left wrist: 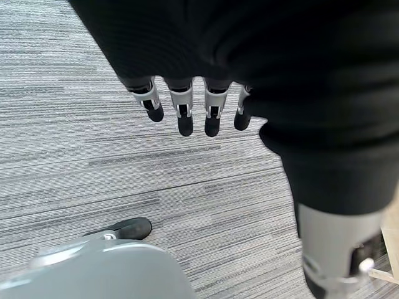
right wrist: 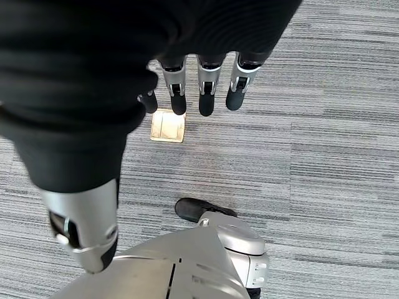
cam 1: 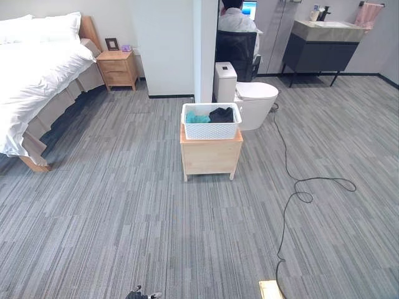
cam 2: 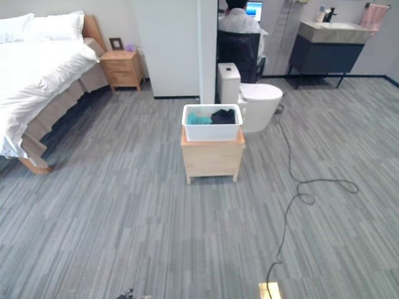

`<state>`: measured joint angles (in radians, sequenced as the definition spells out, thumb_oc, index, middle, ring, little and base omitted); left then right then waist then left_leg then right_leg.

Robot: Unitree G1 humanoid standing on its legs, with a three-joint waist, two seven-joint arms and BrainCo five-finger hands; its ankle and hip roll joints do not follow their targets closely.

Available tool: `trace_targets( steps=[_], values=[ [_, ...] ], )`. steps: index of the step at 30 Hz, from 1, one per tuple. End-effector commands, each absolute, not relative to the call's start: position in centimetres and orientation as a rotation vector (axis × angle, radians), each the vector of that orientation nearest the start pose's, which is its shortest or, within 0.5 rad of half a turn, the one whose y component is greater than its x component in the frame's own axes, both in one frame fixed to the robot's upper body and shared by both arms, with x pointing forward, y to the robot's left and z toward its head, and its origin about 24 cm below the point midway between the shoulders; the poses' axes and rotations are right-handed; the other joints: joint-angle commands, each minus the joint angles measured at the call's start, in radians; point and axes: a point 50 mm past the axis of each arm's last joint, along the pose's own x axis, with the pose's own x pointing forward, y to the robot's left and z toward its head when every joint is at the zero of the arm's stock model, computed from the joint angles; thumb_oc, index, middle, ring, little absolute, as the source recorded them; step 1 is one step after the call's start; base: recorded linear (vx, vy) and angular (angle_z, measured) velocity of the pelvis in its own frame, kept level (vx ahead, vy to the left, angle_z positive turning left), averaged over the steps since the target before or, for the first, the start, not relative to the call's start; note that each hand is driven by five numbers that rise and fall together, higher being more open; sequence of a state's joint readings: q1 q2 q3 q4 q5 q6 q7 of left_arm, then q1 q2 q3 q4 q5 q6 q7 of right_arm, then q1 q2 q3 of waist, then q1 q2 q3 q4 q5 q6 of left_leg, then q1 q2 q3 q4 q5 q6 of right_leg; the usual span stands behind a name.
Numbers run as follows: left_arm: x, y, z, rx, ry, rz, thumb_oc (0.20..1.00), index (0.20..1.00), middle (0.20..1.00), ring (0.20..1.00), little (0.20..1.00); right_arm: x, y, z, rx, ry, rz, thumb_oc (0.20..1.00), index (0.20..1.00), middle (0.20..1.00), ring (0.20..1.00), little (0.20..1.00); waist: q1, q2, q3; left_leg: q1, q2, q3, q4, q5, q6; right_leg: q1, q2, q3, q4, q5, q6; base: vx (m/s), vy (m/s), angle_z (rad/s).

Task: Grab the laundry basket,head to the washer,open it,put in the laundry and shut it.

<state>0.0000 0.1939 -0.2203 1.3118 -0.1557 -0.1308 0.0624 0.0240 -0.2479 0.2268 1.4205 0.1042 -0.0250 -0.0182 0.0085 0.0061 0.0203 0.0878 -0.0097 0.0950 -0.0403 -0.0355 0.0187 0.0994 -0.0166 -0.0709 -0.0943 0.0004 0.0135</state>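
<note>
Our left hand (left wrist: 187, 106) hangs over the carpet (cam 1: 124, 218) with its fingers straight and relaxed, grasping nothing, and our right hand (right wrist: 202, 87) hangs the same way, loose and empty, above a small yellowish plate (right wrist: 168, 126) set in the carpet. We take the wooden stand (cam 1: 211, 156) as our landmark: it sits out on the grey striped carpet ahead of us, and the white basket (cam 1: 211, 129) rests on top of it, holding a teal cloth (cam 1: 197, 117) beside a black cloth (cam 1: 221, 114). Just behind the stand and a little to its right we see a white toilet (cam 1: 254, 99), close to the basket's far corner. Behind the stand rises a white wall (cam 1: 165, 43) ending in a corner post, and past that a person (cam 1: 235, 18) in a white shirt sits with their back to us on a dark chair (cam 1: 235, 53) facing a lit screen (cam 2: 254, 9). Far to the right of the stand, against the back wall, stands a dark vanity (cam 1: 318, 53) with a pale basin top, and a pink towel (cam 1: 370, 12) hangs beside it. Well to the left of the stand is a bed (cam 1: 34, 68) with white bedding and pillows, and a wooden nightstand (cam 1: 116, 68) carrying a small picture frame (cam 1: 112, 43) stands between the bed and the white wall.
</note>
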Motion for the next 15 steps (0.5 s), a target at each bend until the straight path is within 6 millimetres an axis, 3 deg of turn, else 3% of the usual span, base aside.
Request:
trace_targets(
  steps=[1, 15],
  values=[
    [9.15, 23.15, -16.14, 0.287, 1.156, 0.081, 1.000, 1.000, 1.000, 1.000, 1.000, 3.08, -24.20, -17.01, -0.319, 1.464, -0.051, 1.000, 1.000, 1.000, 1.000, 1.000, -0.003, -0.019, -0.027, -0.040, 0.121, -0.070, -0.047, 0.040, -0.121, -0.018, -0.121, 0.008, 0.007, 0.007, 0.132, 0.00, 0.000, 0.00],
    [8.92, 23.50, -16.13, 0.269, 1.166, 0.112, 1.000, 1.000, 1.000, 1.000, 1.000, 3.45, -23.77, -17.09, -0.314, 1.445, -0.032, 1.000, 1.000, 1.000, 1.000, 1.000, 0.001, -0.024, -0.029, -0.047, 0.129, -0.068, -0.047, 0.049, -0.127, -0.020, -0.117, 0.003, 0.007, 0.007, 0.130, 0.00, 0.000, 0.00]
  ],
)
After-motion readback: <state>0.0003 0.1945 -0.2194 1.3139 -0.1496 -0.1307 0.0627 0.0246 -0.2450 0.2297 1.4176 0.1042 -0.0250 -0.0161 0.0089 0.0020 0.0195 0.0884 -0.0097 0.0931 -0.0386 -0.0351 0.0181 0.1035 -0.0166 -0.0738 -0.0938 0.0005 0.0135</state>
